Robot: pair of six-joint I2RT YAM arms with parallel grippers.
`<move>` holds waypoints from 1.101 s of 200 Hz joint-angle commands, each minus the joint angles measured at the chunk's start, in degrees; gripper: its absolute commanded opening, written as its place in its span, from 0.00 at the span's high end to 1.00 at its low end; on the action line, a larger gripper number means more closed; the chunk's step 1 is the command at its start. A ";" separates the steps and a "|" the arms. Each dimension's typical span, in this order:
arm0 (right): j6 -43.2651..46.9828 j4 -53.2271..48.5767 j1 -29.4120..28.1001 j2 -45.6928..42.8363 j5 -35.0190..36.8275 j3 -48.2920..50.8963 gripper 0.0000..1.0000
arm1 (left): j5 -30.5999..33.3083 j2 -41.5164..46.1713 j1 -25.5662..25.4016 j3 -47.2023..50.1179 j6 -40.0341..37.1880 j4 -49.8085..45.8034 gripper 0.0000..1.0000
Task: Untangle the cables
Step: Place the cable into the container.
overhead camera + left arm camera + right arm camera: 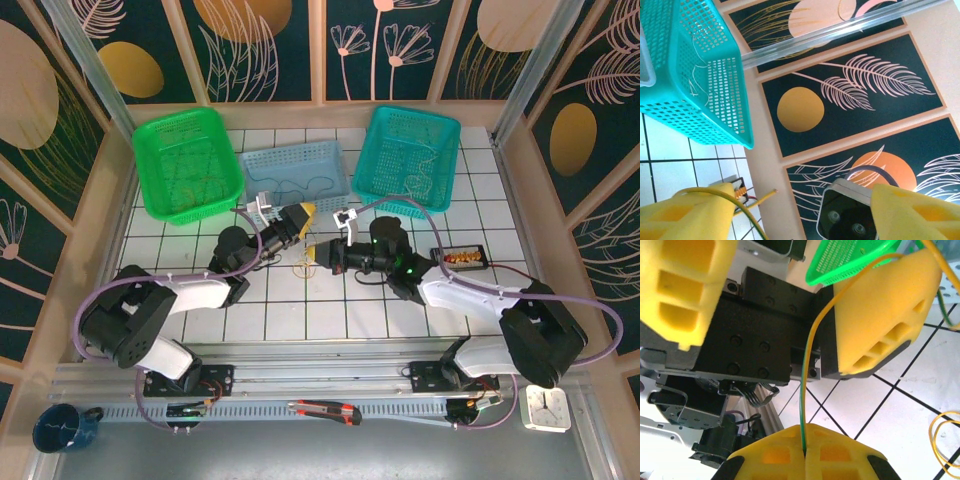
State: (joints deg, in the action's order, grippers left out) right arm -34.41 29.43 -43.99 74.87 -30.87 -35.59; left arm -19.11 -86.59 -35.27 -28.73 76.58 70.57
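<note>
Right wrist: right fingers (pixel 775 455) pinch the yellow cable (pixel 810 355); left fingers (pixel 880 315) stand apart, cable crossing one.

- Green basket (pixel 185 165), far left of the white-tiled desk (pixel 300 315).
- Pale blue basket (pixel 290 152) btwn green and teal basket (pixel 415 113), just beside both.
- Small black box (pixel 458 258) w/ orange bits, right of centre.
- Red/black utility knife (pixel 325 410) on near rail.
- Dark blue mug (pixel 62 428) near-left corner; white clock (pixel 546 408) near-right.
- Wall panels (pixel 270 50): dark, leaf + gold disc art.
</note>
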 commanded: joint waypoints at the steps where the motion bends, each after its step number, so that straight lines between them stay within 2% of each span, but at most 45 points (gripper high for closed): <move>1: 1.37 0.01 -0.70 -1.47 0.81 1.05 1.00 | 0.56 -1.17 -0.16 -0.89 -0.68 4.17 0.33; 72: 1.50 -1.04 -1.01 -3.03 1.42 2.61 1.00 | 1.00 -2.56 0.03 -1.32 -1.21 5.11 0.54; 94: 1.52 -1.34 -1.01 -3.41 1.52 3.25 1.00 | 1.14 -2.62 0.66 -1.39 -1.17 5.63 0.66; 142: 1.28 -0.93 -1.09 -2.60 1.52 4.55 1.00 | 0.25 -2.23 2.70 -3.04 -1.83 5.77 1.00; 170: 1.68 -1.26 -1.08 -0.26 3.23 4.96 1.00 | -0.79 -0.56 5.01 -4.45 -3.42 5.21 1.00; 199: 1.13 0.08 -1.15 2.98 4.36 5.62 0.81 | -2.80 2.68 7.87 -7.67 -7.29 -0.01 1.00; 220: 0.60 1.45 -1.19 4.52 4.32 5.75 0.75 | -3.96 5.92 10.13 -11.30 -13.95 -8.74 1.00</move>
State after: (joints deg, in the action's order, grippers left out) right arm -33.82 29.93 -44.75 77.52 -26.98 -30.83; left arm -22.06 -85.67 -27.44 -34.98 71.24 67.77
